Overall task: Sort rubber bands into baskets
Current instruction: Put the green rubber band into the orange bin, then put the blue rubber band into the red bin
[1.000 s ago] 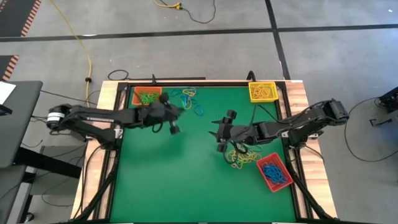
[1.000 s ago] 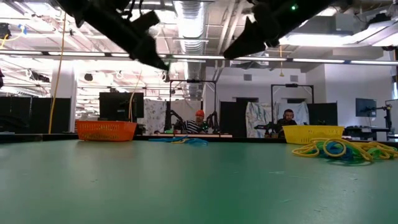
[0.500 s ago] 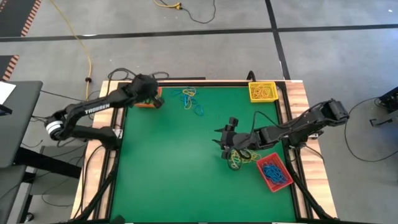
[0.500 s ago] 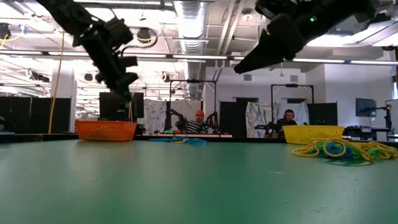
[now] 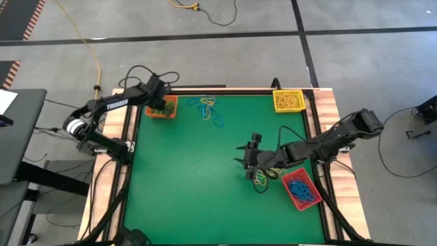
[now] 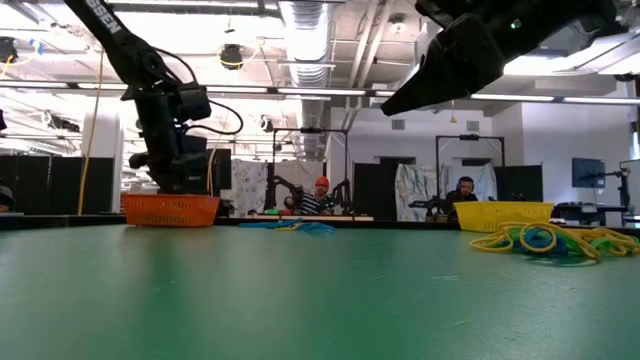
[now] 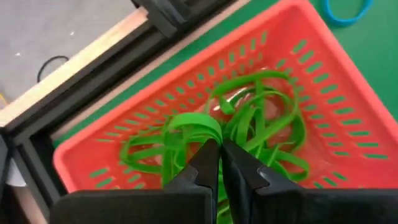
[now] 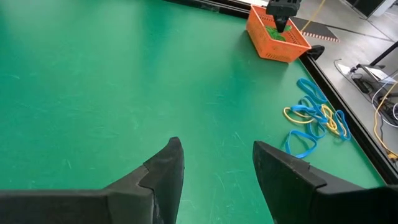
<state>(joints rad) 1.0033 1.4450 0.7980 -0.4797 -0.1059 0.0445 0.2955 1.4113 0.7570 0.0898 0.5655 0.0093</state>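
At upper left of the high view, left end effector (image 5: 162,106) hanging over the orange basket (image 5: 162,107), fingers pinched together just above a tangle of flat green rubber bands (image 7: 249,134) inside; one band visibly gripped. Slotted plastic walls, shallow rectangular tray. Right of centre, right end effector (image 5: 247,158) spread wide, beside a yellow-blue-green pile of thin loops (image 5: 265,177) on the green desk (image 5: 191,184). Red basket (image 5: 300,189) of blue bands lower right; yellow basket (image 5: 288,100) upper right.

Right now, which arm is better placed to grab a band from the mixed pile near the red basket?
Right: its open end effector hovers beside that pile, while the left end effector is shut over the orange basket.
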